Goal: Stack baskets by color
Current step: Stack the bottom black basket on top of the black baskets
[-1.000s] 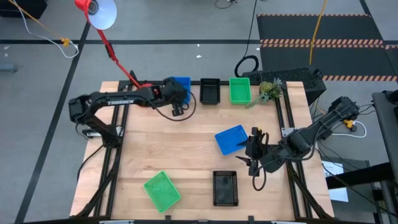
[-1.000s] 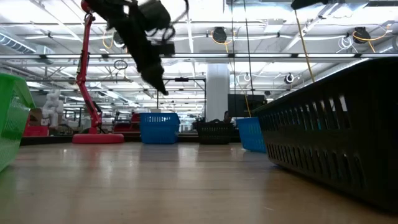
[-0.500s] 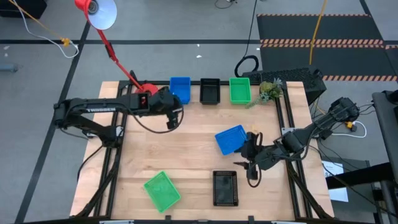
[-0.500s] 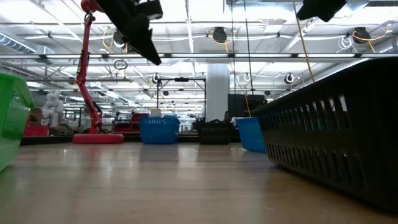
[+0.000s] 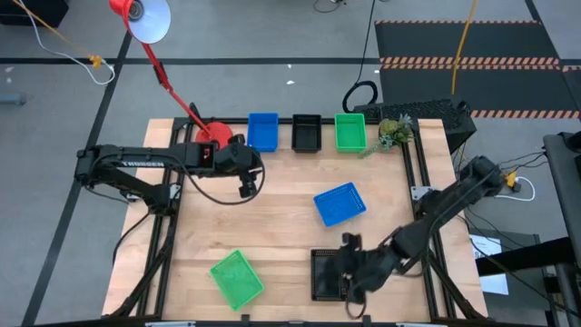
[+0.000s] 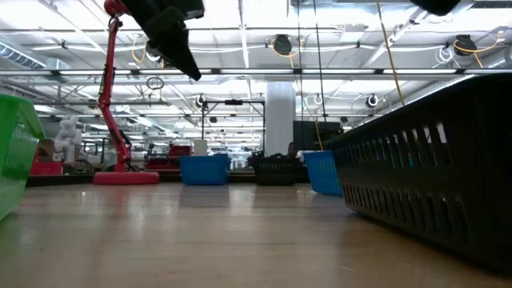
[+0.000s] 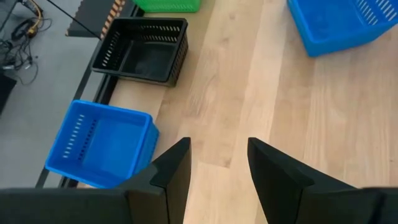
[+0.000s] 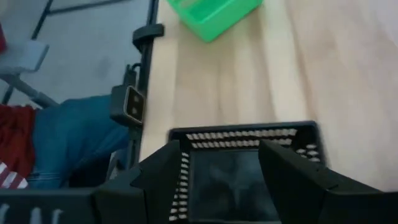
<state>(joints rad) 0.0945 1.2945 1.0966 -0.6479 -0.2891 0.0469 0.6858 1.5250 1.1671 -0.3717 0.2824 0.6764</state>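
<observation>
Along the table's far edge stand a blue basket [image 5: 262, 130], a black basket [image 5: 307, 133] and a green basket [image 5: 350, 131]. A second blue basket [image 5: 339, 203] lies mid-table, right of centre. Near the front edge lie a green basket [image 5: 237, 277] and a black basket [image 5: 325, 274]. My left gripper [image 5: 247, 186] hangs open over bare wood, short of the far blue basket [image 7: 102, 143], with nothing between its fingers. My right gripper [image 5: 343, 280] is open and slants down over the near black basket [image 8: 242, 168], both fingers within its width; I see no touch.
A red lamp base [image 5: 211, 133] stands at the far left by the blue basket, its arm leaning away over the floor. A small plant [image 5: 392, 132] sits at the far right corner. Bare wood [image 5: 272, 227] lies between the far row and the near baskets.
My left gripper has drawn back from the far blue basket toward the table's near edge and risen. My right gripper has gone from beside the mid-table blue basket toward the near edge and down, ending over the near black basket. No basket has moved.
</observation>
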